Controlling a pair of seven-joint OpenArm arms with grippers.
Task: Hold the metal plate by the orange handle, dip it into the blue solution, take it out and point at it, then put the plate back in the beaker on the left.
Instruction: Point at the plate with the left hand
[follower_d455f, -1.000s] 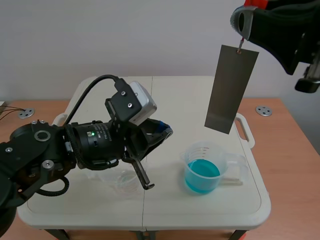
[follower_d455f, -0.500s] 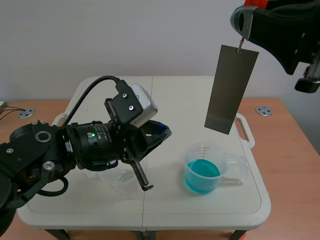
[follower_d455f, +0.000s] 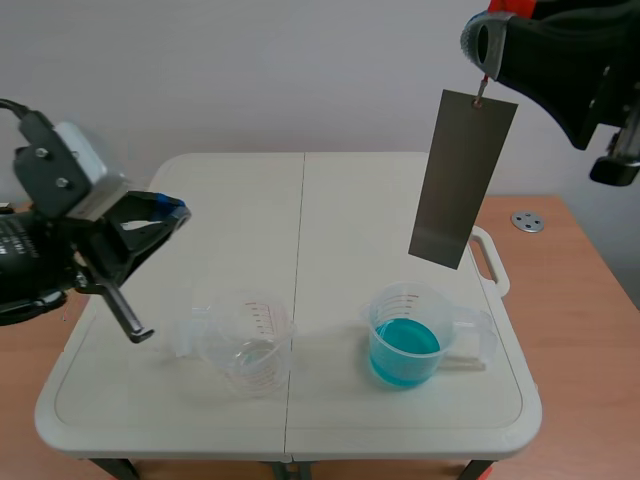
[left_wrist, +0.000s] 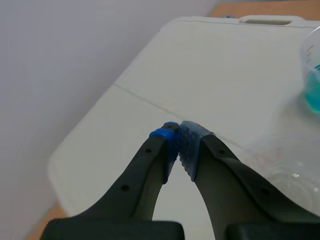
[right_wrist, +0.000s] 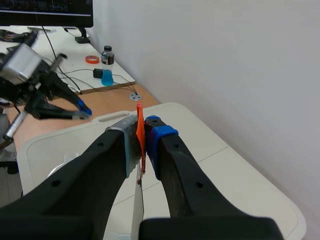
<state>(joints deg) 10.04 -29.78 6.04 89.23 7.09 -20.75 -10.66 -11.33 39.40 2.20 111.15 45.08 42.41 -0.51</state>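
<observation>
The scene view faces across the table (follower_d455f: 400, 200) toward the wall (follower_d455f: 250, 70); the left wrist view skims close over it past the left gripper (left_wrist: 179, 145); the right wrist view looks down from high, sharing table and left gripper.

Black left hand (left_wrist: 177, 137), blue and grey dotted pads (left_wrist: 190, 148), pale screwed camera box (follower_d455f: 80, 165), black cable (follower_d455f: 12, 105)

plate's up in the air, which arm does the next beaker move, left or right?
Left. The right gripper is shut on the orange handle, with the metal plate hanging free above the table. The left gripper is shut on nothing, out at the table's left edge.
</observation>
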